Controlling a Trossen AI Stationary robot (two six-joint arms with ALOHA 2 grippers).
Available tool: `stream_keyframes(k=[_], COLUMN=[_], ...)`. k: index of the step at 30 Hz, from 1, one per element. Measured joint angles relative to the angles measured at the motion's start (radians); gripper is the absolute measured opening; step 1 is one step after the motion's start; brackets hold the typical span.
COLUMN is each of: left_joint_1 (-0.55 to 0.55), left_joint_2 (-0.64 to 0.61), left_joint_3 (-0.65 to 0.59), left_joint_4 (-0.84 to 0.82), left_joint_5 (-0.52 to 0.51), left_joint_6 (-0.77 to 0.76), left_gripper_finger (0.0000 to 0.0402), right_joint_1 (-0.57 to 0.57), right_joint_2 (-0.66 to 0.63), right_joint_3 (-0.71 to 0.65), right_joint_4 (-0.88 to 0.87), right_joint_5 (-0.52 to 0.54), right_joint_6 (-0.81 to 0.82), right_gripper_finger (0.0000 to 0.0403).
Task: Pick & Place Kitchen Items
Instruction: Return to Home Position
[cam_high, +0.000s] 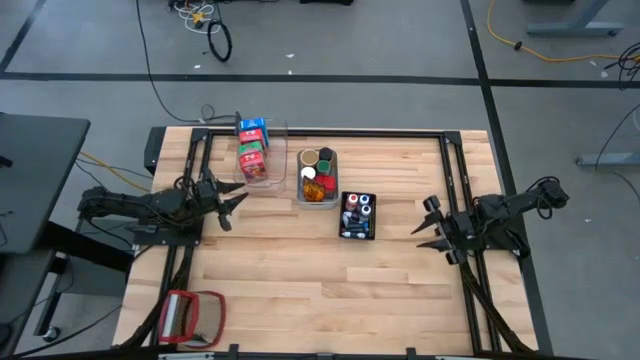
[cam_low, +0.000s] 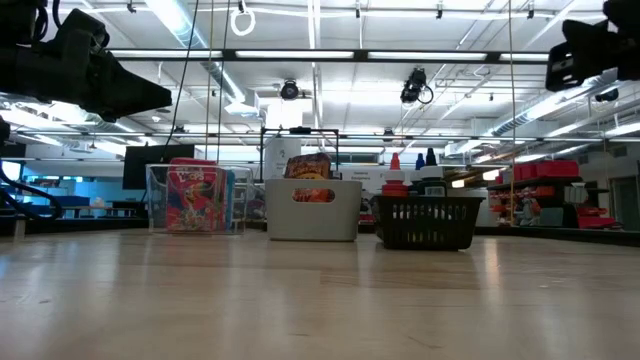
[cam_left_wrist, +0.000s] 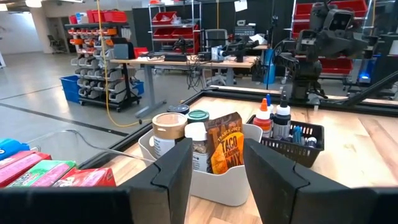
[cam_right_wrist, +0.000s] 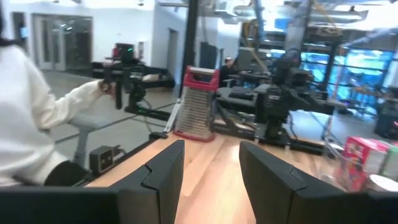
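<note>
From above, the cartons (cam_high: 254, 150) sit in the clear bin (cam_high: 285, 152), the jars (cam_high: 318, 170) in the grey bin (cam_high: 318, 201) and the bottles (cam_high: 358, 207) in the black bin (cam_high: 343, 216). All three bins are bunched toward the far middle of the table (cam_high: 320, 290). The left gripper (cam_high: 233, 209) hangs near the clear bin, released and empty. The right gripper (cam_high: 422, 219) is well apart from the black bin, likewise empty.

At table height, the bins stand in a row with both arms above the boards.

From the left wrist, the fingers (cam_left_wrist: 177, 177) are spread, with the grey bin straight ahead.

From the right wrist, the fingers are spread on nothing, facing a grater (cam_right_wrist: 198, 102) and a person (cam_right_wrist: 25, 124) in white.

I'd judge only the retreat is left, and the left arm is nearer the bins.
</note>
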Motion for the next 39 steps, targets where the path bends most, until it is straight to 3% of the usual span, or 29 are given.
stream_keyframes(k=[14,21,39], left_joint_1=[0.000,0.000,0.000], left_joint_2=[0.000,0.000,0.000], left_joint_3=[0.000,0.000,0.000], left_joint_4=[-0.001,-0.001,-0.001], left_joint_5=[0.000,0.000,0.000], left_joint_6=[0.000,0.000,0.000], left_gripper_finger=[0.0151,0.0151,0.0151], right_joint_1=[-0.002,-0.002,-0.003], right_joint_2=[0.000,0.001,0.004], right_joint_3=[-0.032,-0.032,-0.032], right_joint_4=[0.025,-0.005,-0.003], right_joint_5=[0.089,0.293,0.270], right_joint_6=[0.051,0.041,0.041], right_gripper_finger=[0.0165,0.0165,0.0165])
